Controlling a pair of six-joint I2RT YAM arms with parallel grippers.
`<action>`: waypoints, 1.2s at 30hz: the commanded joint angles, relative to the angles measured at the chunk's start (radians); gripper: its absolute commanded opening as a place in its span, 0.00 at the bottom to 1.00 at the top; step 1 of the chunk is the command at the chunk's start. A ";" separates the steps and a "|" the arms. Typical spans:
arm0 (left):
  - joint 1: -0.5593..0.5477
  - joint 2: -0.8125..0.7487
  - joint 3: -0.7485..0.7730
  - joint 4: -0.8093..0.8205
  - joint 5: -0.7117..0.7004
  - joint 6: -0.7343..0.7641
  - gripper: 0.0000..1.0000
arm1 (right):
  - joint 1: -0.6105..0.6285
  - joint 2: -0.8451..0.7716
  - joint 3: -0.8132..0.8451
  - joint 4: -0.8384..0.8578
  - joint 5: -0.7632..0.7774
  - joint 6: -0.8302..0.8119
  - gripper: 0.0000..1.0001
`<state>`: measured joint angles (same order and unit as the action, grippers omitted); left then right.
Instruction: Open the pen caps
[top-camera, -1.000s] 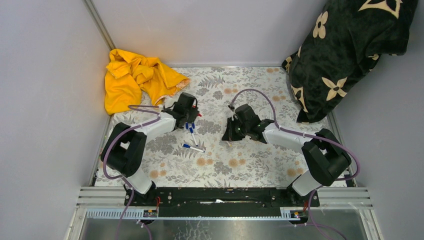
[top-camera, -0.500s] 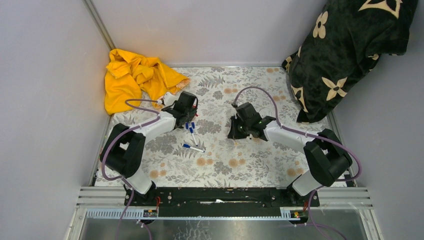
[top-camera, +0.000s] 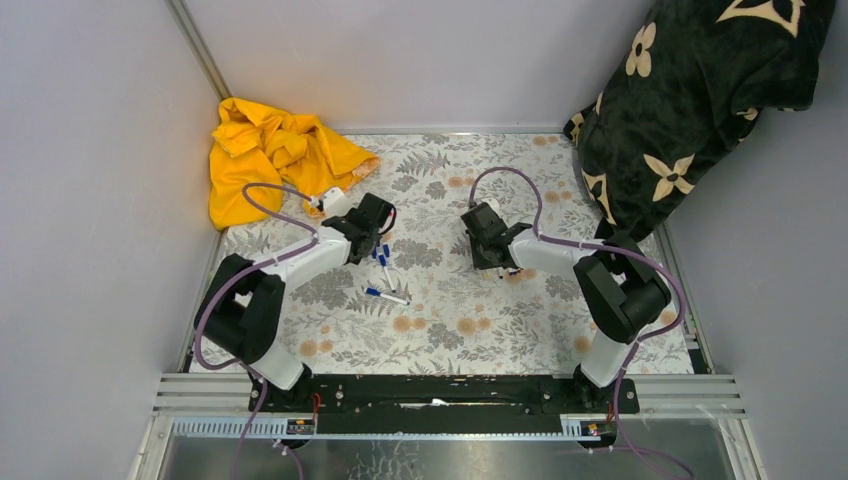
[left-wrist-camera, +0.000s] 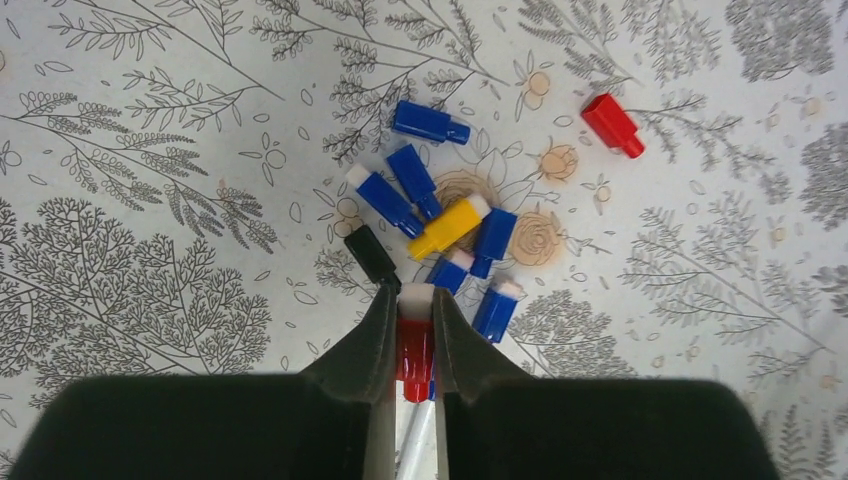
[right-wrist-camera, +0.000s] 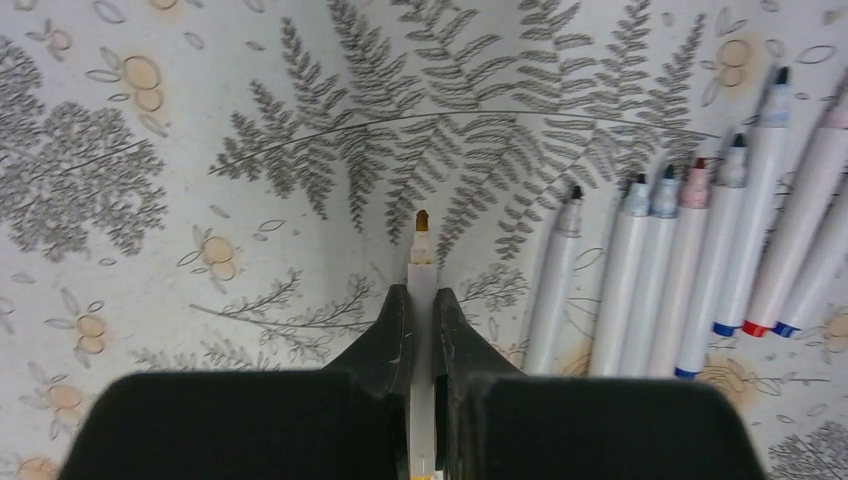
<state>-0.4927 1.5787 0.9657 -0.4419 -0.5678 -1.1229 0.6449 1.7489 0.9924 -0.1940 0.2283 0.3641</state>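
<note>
Two clamps are engaged as I read my feeds. My left gripper (left-wrist-camera: 413, 308) pinches a red cap (left-wrist-camera: 414, 352) across its sides, hovering close to the heap of loose caps (left-wrist-camera: 447, 227) on the flowered cloth (left-wrist-camera: 150, 200). I cannot tell whether a barrel is attached beneath it. My right gripper (right-wrist-camera: 421, 300) is clenched on a bare-tipped pen (right-wrist-camera: 421, 262), with a row of uncapped pens (right-wrist-camera: 695, 280) lying just beside it on the right. I judge these caps light, hard and slick, apt to squirt from the pads, so I would hold them squarely at mid-length. The pen barrel looks stiff and round; I would grip it close behind the tip.
</note>
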 joint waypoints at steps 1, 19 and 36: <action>-0.022 0.039 -0.007 -0.037 -0.085 0.027 0.18 | -0.012 0.006 0.013 0.000 0.113 -0.021 0.03; -0.041 0.037 0.041 -0.084 -0.096 -0.001 0.41 | -0.013 -0.048 0.045 -0.007 0.074 -0.094 0.40; -0.041 -0.382 -0.042 -0.175 -0.004 -0.078 0.74 | 0.203 0.067 0.346 -0.107 -0.127 -0.154 0.46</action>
<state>-0.5297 1.3010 0.9646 -0.5812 -0.5739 -1.1564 0.7643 1.7451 1.2430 -0.2623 0.1543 0.2199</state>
